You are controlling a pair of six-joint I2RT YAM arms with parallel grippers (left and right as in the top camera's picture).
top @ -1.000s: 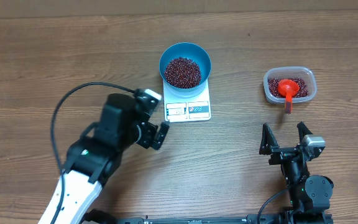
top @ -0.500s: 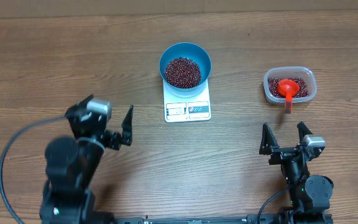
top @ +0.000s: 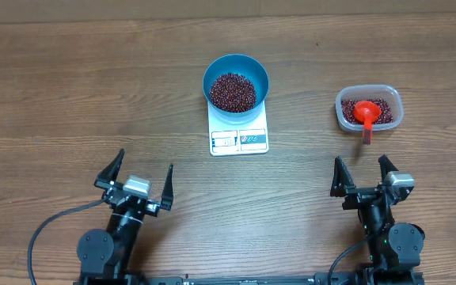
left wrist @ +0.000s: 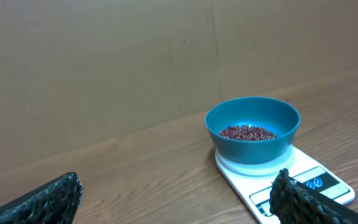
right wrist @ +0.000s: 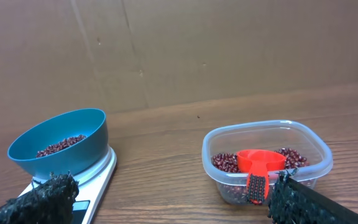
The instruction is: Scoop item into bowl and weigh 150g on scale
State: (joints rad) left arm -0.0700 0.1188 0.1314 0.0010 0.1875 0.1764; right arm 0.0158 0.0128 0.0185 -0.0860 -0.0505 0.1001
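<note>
**A:** Where does everything sit?

**B:** On the wooden surface, the left arm and the right arm rest at the near edge. The jaws of each are spread wide and hold nothing. The scale lies mid-surface with the blue bowl on its far half and a heap of beans inside. The clear tub off to the right holds more beans and the red scoop.

**A:** What's the step, and how is it done well?

**B:** I'd say checking the weight, though the display is too small to read. If more is needed, the right arm is nearer. It should come in low, close the jaws across the handle and lift with the cup level. Then tip slowly over the bowl's middle without touching bowl or scale, since a nudge could upset the reading.

**A:** How do things point?

**B:** The scale's long axis runs far to near, with the display end toward the robot. The tub's runs left to right. The scoop lies far to near, cup in the beans, with its handle over the near rim and aimed at the right arm.
</note>
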